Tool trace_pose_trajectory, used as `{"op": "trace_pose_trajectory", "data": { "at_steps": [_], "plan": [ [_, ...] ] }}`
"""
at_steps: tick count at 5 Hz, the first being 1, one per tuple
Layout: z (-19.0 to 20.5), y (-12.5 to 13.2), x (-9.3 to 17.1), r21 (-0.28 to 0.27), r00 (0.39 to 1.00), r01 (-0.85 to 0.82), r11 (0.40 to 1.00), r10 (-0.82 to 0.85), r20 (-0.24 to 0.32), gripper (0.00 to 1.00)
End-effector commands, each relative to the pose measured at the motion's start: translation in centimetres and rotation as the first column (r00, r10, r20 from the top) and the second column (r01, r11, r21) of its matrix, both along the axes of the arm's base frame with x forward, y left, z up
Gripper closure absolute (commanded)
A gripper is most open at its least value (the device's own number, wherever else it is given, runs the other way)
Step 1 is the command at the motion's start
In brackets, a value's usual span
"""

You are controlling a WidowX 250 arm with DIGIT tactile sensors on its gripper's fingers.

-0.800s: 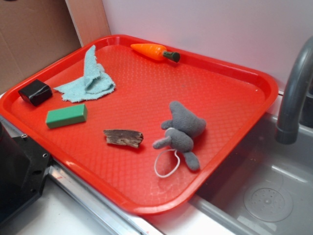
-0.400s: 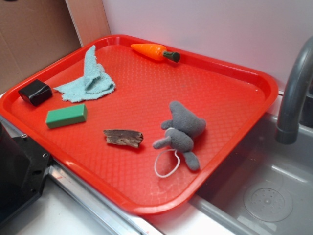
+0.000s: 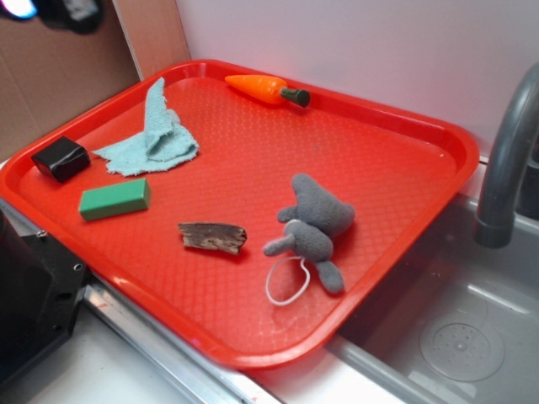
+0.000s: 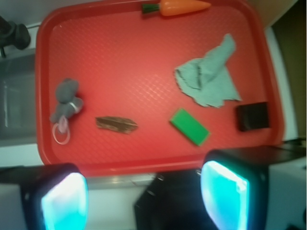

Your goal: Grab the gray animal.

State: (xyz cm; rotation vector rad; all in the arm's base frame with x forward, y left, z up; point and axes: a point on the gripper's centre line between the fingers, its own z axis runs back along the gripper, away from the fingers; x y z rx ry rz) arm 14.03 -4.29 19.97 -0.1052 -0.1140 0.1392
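Observation:
The gray animal (image 3: 313, 225) lies on its side on the red tray (image 3: 396, 160), near the tray's right front edge, its white string loop (image 3: 286, 280) trailing toward the front. In the wrist view the gray animal (image 4: 66, 99) shows at the tray's left, far below. My gripper (image 4: 144, 199) hangs high above the tray's near edge, open, with nothing between its glowing cyan pads (image 4: 64, 203). In the exterior view only a blurred bit of the gripper (image 3: 59, 10) shows at the top left corner.
On the tray lie a brown bark-like piece (image 3: 212, 236), a green block (image 3: 114, 199), a black block (image 3: 61, 158), a light blue cloth (image 3: 153, 135) and an orange toy carrot (image 3: 266, 89). A gray faucet (image 3: 505, 160) and sink (image 3: 463, 337) stand to the right.
The gripper has come into the exterior view at the top left corner; before it was out of view. Nothing on the tray has moved.

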Motion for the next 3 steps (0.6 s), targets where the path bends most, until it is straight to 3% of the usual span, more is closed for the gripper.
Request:
{"op": "trace_pose_trajectory", "data": {
  "at_steps": [1,2,3],
  "plan": [
    [-5.0,-4.6,4.3,-0.143,0.994,0.102,0.984,-0.094,0.064,0.0],
    [-8.2,-7.1,5.8,-0.111,0.991,0.133,0.985,-0.129,0.042,0.0],
    [-10.5,-8.5,6.9,-0.118,0.981,0.194,0.974,-0.192,0.029,0.0]
  ]
}}
